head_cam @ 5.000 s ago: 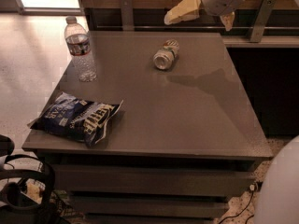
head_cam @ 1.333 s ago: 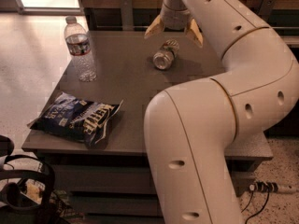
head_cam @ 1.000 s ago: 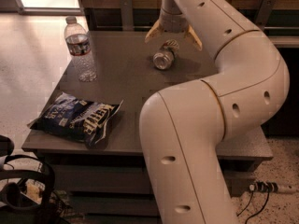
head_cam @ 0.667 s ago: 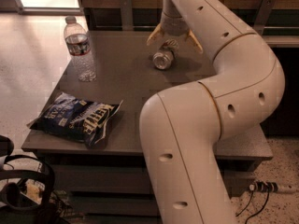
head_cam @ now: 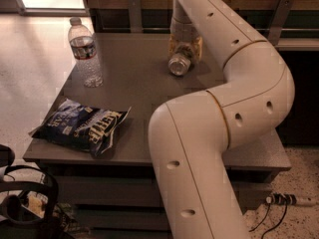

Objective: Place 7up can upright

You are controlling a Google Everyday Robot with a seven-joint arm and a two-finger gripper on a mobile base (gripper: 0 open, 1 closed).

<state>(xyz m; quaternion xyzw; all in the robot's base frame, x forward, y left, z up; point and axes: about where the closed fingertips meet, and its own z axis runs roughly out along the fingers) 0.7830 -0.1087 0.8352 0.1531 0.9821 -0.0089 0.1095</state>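
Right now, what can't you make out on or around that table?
Can: label hidden by its near end and the end effector over it, camera view.
Table: right part hidden behind the arm.
Dark gear, lower left: cut off by the edge.

Gripper [head_cam: 185,50] at far side of desk [head_cam: 134,83] hid 7up can [head_cam: 178,64] body | arm [head_cam: 209,148] hid desk's right | can label unreadable

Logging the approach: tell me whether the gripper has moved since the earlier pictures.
Yes. The gripper has dropped toward the table, down onto the lying 7up can, which has shifted slightly to the right.
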